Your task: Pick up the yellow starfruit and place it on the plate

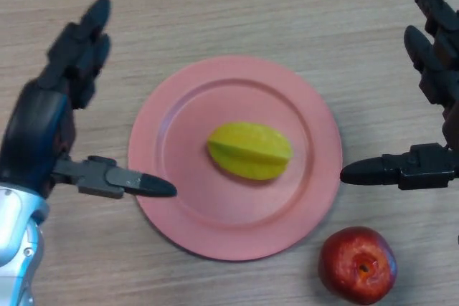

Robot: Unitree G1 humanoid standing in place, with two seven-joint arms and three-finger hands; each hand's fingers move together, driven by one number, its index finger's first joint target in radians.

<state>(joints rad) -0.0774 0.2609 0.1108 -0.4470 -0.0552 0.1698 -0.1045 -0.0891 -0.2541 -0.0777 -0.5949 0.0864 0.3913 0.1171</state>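
**Starfruit lies on the pink plate, both hands spread wide at its sides**

The wooden table (pixel 237 5) fills the head view, its pale grain running across from side to side.

The pink plate (pixel 179 105) is the largest thing on it, round, with a shallow raised rim, sitting at the middle of the view.

The left hand (pixel 43 120) comes in from the view's left, just beside the plate. Its fingers are straight and reach up and away toward the far side of the table, close together. Its thumb juts out sideways toward the plate, and the thumb tip lies over the plate's left rim. The hand holds nothing.

The right hand (pixel 437 77) shows at the view's right edge, partly cut off by it. Its fingers are also straight and point toward the far side of the table. Its thumb stretches sideways toward the plate, the tip just beside the right rim and apart from it. This hand holds nothing either.

The yellow starfruit (pixel 249 150) lies on the plate's flat centre, on its side, its ridges running lengthwise. It is clear of both thumbs.

A red apple (pixel 357 264) rests on the table near the plate's lower right rim, below the right thumb, with its stem dimple turned upward.
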